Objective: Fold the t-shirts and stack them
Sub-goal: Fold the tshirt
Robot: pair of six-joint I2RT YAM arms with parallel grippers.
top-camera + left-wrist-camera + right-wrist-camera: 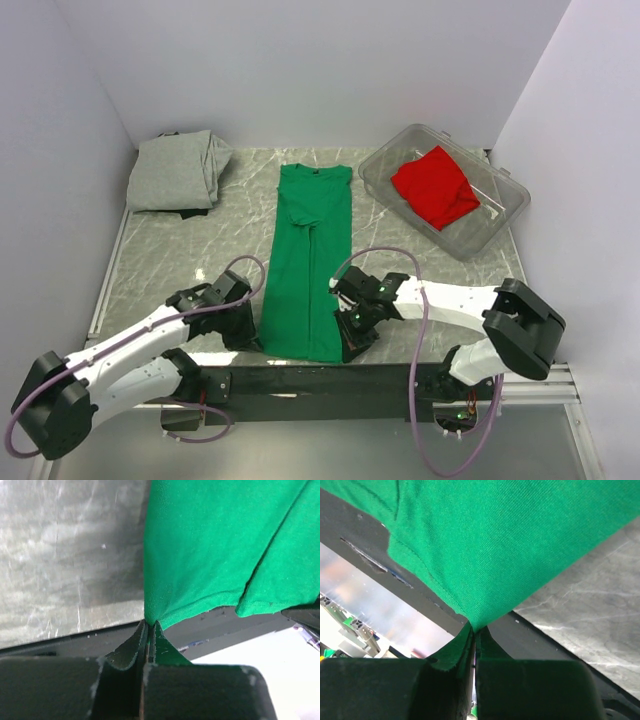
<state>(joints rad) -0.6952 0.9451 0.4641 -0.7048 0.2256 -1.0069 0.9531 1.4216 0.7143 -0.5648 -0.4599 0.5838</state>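
Observation:
The green t-shirt (308, 265) lies lengthwise down the middle of the table, folded into a narrow strip, collar at the far end. My left gripper (250, 338) is shut on its near left hem corner (150, 620). My right gripper (352, 345) is shut on its near right hem corner (475, 624). Both corners are pinched at the table's near edge. The grey t-shirt (178, 172) lies folded at the far left. The red t-shirt (435, 187) lies crumpled in the clear bin.
The clear plastic bin (505, 215) stands at the far right. A dark bar (300, 378) runs along the table's near edge. White walls enclose the table on three sides. Cables loop over both arms.

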